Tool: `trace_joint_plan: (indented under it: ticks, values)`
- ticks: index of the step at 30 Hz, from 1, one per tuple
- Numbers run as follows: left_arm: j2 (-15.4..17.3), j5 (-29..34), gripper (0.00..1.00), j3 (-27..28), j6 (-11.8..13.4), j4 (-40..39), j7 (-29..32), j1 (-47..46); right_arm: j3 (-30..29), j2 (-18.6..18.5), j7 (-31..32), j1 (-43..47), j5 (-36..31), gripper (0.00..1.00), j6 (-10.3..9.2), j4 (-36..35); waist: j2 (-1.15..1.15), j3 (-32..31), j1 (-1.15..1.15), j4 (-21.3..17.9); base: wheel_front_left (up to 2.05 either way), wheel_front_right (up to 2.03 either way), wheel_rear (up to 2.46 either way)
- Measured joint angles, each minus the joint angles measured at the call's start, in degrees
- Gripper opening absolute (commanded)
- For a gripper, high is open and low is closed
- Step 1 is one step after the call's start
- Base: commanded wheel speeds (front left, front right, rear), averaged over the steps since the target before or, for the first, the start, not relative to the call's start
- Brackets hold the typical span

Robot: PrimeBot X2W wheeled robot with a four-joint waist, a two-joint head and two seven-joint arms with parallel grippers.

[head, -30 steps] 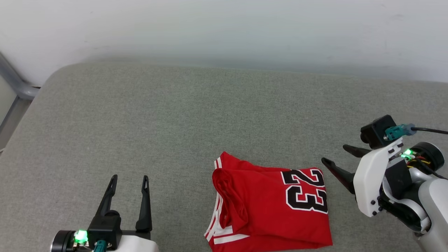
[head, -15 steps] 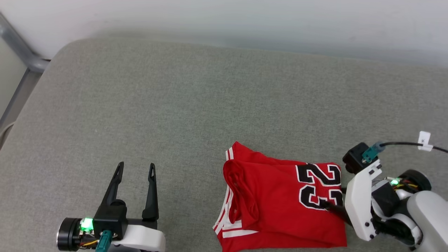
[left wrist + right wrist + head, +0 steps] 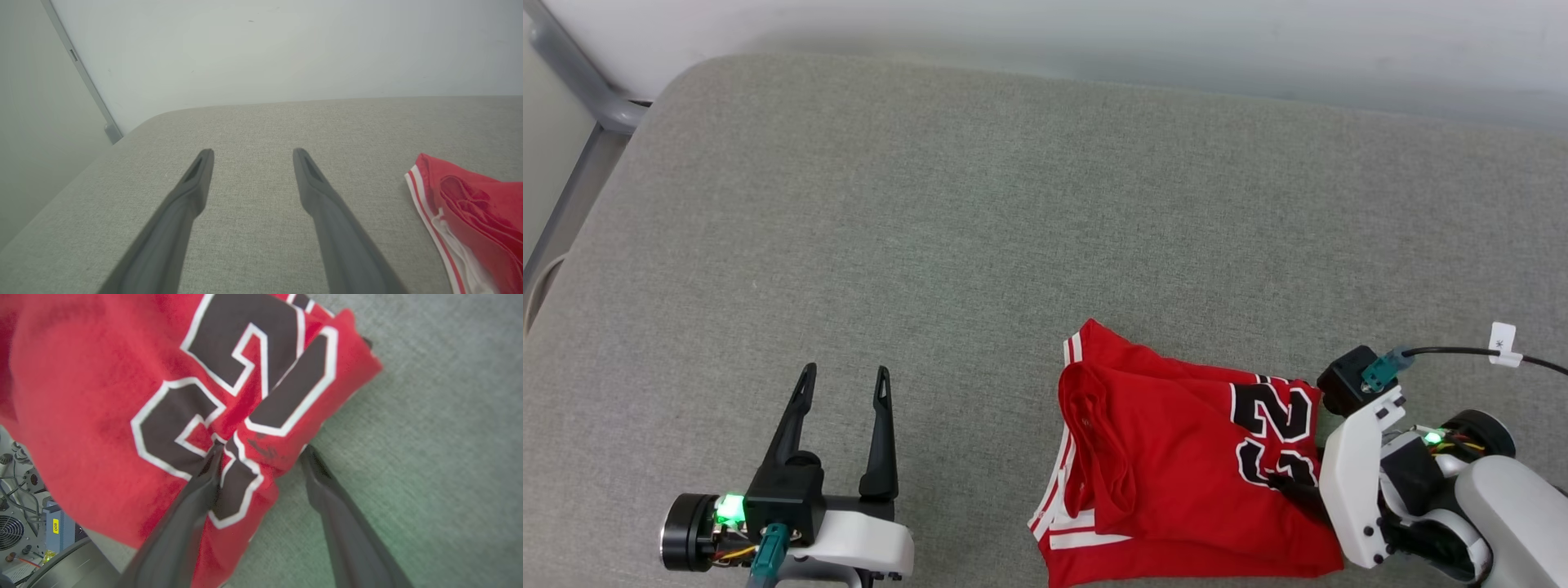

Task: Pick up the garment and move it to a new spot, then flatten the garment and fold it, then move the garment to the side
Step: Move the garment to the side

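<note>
Garment [image 3: 1176, 457] edge lined up for a pinch

Right tool [image 3: 262, 448] stands apart astride the garment's right edge, one finger on the numerals and one on the grey cushion [image 3: 931, 204], likely ready to pinch it. Left tool [image 3: 844, 373] hangs spread over bare cushion. The garment lies front-right, folded, red with striped trim and a black 23.

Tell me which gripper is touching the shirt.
The right gripper: one finger lies on the shirt, jaws open astride its edge. The left gripper hangs open over bare cushion, apart from it.
</note>
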Motion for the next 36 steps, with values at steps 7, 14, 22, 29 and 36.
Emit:
trace_joint_plan:
  ticks: [7,14,22,29,36]
  values:
    - [0.0,0.1,1.0,0.0,0.0,0.4,0.0,0.1,2.0,0.5,-4.9,-0.4,2.1,0.0,0.04,0.8,0.0,-1.7,0.0,-0.7,0.0,0.0,0.0]
    - [0.2,0.1,1.0,0.4,0.1,0.4,0.0,1.1,3.0,0.0,-8.9,-0.8,1.7,0.0,0.07,-0.4,0.0,-2.6,0.0,-2.7,0.0,0.0,0.0]
    - [0.8,0.1,1.0,1.2,0.2,-0.2,0.0,1.3,2.6,-2.0,-11.8,-3.6,-0.2,0.0,0.08,-1.3,0.0,-2.5,0.0,-8.1,0.0,0.0,0.0]
    - [1.5,0.6,1.0,1.7,1.1,-1.5,-0.1,0.6,-1.3,-5.0,-14.3,-5.6,-1.8,0.0,0.07,-0.4,0.0,-0.6,0.0,-16.0,0.0,0.0,0.0]
    - [2.4,1.4,1.0,1.8,1.8,-3.1,-0.1,-0.3,-5.5,-5.4,-16.3,-7.2,-1.9,0.0,0.07,0.9,0.0,2.1,0.01,-20.7,0.0,0.0,0.0]
